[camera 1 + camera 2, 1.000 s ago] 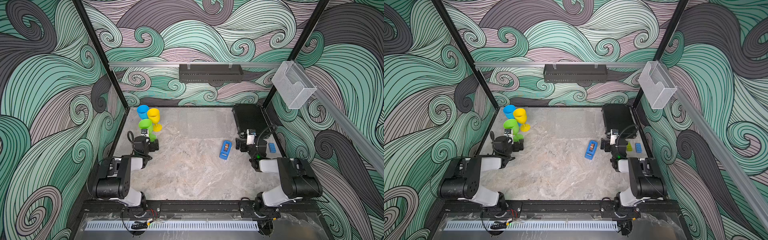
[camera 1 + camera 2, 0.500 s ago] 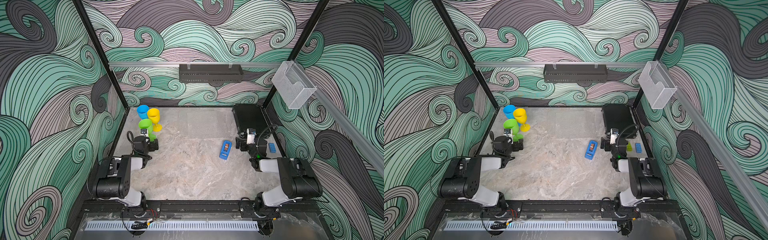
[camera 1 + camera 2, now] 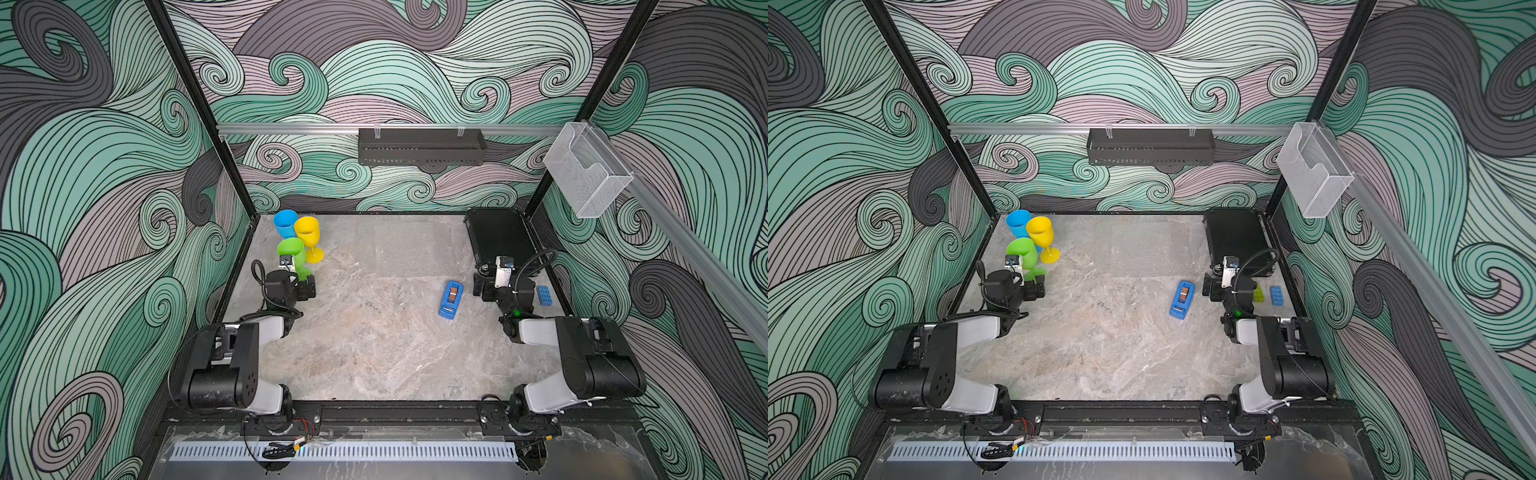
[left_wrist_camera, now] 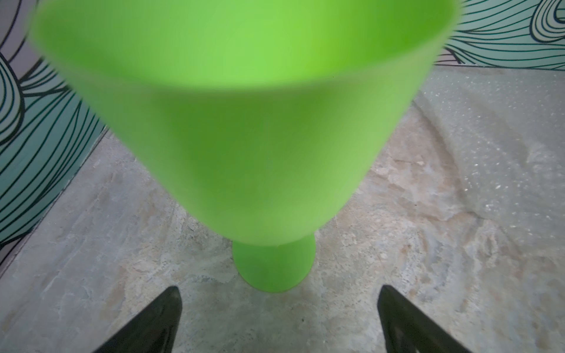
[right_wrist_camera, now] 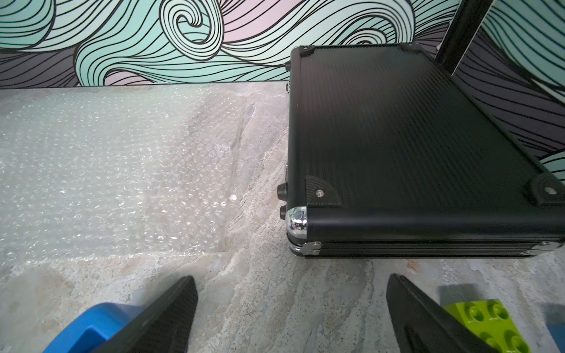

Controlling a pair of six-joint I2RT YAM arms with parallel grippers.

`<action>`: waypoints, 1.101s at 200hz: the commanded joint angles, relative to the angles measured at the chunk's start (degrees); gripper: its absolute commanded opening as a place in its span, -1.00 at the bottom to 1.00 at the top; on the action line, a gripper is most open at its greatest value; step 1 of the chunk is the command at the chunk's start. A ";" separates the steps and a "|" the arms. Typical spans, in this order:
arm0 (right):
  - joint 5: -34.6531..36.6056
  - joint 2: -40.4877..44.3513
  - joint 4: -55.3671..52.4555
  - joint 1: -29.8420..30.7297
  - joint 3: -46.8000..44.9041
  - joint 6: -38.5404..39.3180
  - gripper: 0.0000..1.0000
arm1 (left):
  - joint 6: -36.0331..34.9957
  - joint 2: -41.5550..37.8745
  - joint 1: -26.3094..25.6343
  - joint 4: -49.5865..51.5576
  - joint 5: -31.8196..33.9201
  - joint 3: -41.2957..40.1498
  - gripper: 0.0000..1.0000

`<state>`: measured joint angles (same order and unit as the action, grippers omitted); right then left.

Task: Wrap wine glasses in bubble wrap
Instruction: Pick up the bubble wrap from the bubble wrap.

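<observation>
On the veined stone table [image 3: 374,353] lies dimpled bubble wrap [image 3: 409,249].

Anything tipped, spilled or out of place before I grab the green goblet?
Nothing tipped or spilled: the green goblet, yellow goblet and blue goblet stand upright, the bubble wrap lies spread out. Only oddity: a stray blue brick and green brick beside the right claw.
</observation>
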<state>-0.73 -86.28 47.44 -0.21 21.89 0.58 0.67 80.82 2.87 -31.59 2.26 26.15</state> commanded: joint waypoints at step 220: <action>-7.43 -17.29 -89.52 11.49 62.92 -15.52 0.37 | -5.56 -42.21 2.67 61.21 -24.75 12.98 0.97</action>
<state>-6.63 -98.83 -35.38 11.05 80.60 -16.67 -5.41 38.72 5.93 30.02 -19.51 39.13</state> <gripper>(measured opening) 0.697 0.986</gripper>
